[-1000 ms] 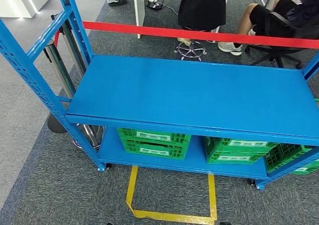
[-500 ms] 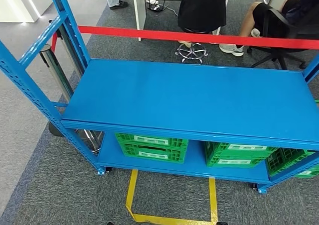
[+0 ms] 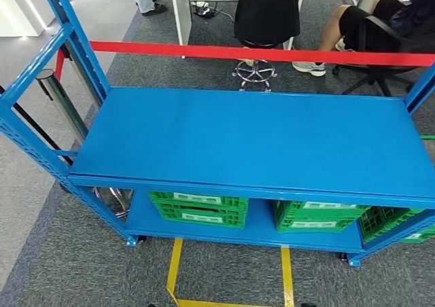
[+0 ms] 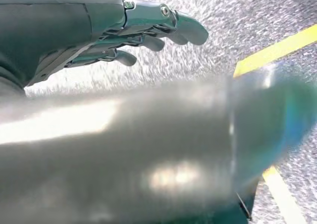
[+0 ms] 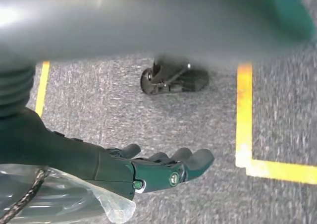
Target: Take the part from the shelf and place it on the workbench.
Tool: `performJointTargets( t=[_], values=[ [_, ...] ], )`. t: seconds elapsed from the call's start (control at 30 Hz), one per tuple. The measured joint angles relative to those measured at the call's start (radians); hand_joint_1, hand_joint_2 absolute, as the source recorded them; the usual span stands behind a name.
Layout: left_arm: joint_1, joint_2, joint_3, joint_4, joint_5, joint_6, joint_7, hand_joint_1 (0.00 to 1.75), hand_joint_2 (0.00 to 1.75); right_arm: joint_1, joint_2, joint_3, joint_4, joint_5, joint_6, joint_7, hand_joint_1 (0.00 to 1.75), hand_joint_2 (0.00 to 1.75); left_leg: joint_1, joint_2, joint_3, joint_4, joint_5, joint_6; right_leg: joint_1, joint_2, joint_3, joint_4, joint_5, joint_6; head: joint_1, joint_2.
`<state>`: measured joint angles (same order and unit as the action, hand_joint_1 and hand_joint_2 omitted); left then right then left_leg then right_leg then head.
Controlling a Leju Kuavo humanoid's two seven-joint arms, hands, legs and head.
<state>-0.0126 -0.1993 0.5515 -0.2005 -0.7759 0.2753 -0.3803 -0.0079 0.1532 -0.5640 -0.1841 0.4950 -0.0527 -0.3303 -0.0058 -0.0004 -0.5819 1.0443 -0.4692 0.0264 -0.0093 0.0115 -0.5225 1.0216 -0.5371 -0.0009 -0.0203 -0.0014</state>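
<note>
Holding nothing with the left hand [image 4: 149,30], fingers [image 4: 186,28] stretched out and slightly apart above grey carpet [image 4: 232,11], yellow floor tape [image 4: 276,49] just past the fingertips. Same with the right hand [image 5: 157,169]: fingers straight, loosely spread, nothing grasped, tape beyond the tips. Ahead and well apart from both sets of fingers, blue shelf [image 3: 246,137] with green crates [image 3: 197,208] on its lower level; cannot tell where the part lies.

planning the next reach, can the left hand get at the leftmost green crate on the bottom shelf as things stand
Probably not yet. The left hand hangs open over the carpet by the yellow floor tape. The leftmost green crate sits tucked under the blue upper shelf, so the arm would likely have to come in low from the front.
</note>
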Motion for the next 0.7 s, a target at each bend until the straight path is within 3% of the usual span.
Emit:
performJointTargets(
  t=[0.1, 0.43, 0.7],
  values=[
    [0.020, 0.011, -0.028, -0.001, 0.052, -0.021, 0.027, 0.00, 0.00, 0.004, -0.009, 0.025, -0.017, -0.034, 0.003, 0.023, 0.00, 0.00, 0.002, -0.001, 0.003, -0.016, -0.006, -0.026, 0.000, -0.001, -0.001, 0.000, -0.002, 0.000, 0.000, 0.000],
    [0.058, 0.066, -0.170, -0.038, 0.280, -0.099, 0.136, 0.00, 0.00, 0.049, -0.047, 0.167, -0.071, -0.179, 0.018, 0.120, 0.00, 0.00, 0.000, -0.002, 0.011, -0.016, -0.013, -0.013, -0.001, -0.001, 0.001, -0.015, -0.002, 0.014, 0.000, 0.000],
    [0.092, 0.111, -0.293, -0.082, 0.453, -0.159, 0.221, 0.00, 0.00, 0.086, -0.078, 0.294, -0.114, -0.288, 0.030, 0.193, 0.00, 0.00, 0.000, -0.002, 0.012, -0.016, -0.014, -0.013, -0.001, -0.001, 0.004, -0.015, -0.003, 0.015, -0.001, 0.000]
  ],
)
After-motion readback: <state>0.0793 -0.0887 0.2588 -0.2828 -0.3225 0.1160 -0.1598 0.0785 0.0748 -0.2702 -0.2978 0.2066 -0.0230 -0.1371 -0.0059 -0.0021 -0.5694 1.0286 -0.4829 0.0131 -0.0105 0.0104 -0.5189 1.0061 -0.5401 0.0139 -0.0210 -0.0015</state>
